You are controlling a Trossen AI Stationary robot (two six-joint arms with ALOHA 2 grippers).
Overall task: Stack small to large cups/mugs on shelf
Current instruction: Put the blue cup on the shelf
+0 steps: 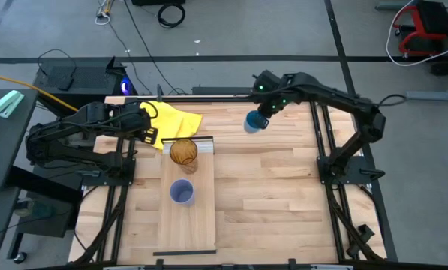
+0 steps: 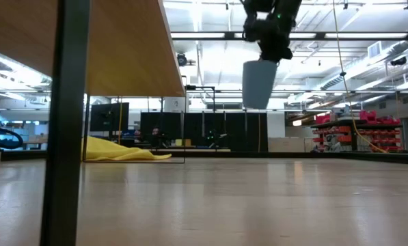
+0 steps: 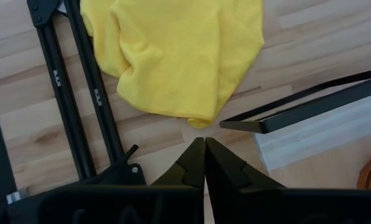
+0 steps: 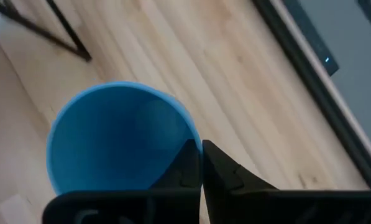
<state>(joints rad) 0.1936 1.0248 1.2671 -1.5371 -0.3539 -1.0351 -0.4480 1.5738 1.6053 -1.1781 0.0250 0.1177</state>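
My right gripper (image 1: 260, 116) is shut on the bright blue cup (image 1: 253, 122), held high over the far middle of the table; the low view shows the cup (image 2: 260, 83) hanging well above the tabletop. The amber-brown cup (image 1: 183, 154) and the lavender-blue cup (image 1: 181, 193) stand mouth up on the long pale shelf board (image 1: 197, 225), the amber one next to its white ridged strip (image 1: 202, 144). My left gripper (image 3: 204, 152) is shut and empty, over the table by the yellow cloth (image 3: 179, 56), beside the shelf's far end. My right gripper holds the blue cup by its rim (image 4: 191, 138), one finger inside the cup and one outside, the wall pinched between them. The fingers come from above, pointing down. The cup hangs upright, mouth up, lifted clear of the table.
The yellow cloth (image 1: 171, 120) lies at the far left of the slatted tabletop (image 1: 269, 187). The shelf stands raised on thin black legs (image 2: 67, 123). Bare tabletop lies to the right of the shelf, under the held cup.
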